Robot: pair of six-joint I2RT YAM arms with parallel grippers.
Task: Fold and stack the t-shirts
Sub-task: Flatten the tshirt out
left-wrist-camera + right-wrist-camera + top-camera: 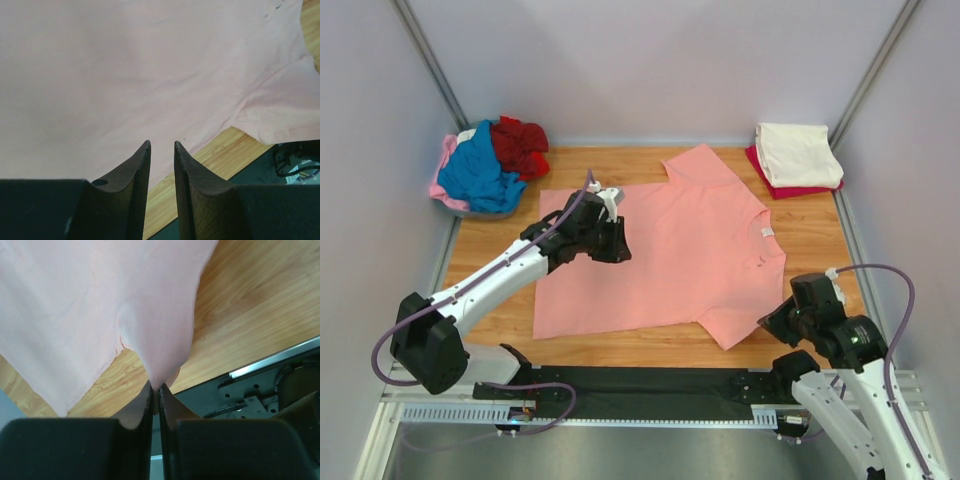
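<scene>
Three pale walls (650, 60) enclose a wooden table (815, 250) under a salmon-pink t-shirt (660, 265).

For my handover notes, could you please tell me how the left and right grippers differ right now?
The left gripper is open and empty; the right gripper is shut on the salmon-pink t-shirt. The left is over the shirt's body; the right is at its near edge. Both are black.

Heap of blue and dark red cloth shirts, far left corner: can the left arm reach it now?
Probably yes: the left gripper hangs empty over the wide salmon-pink t-shirt, with nothing standing between it and the heap.
</scene>
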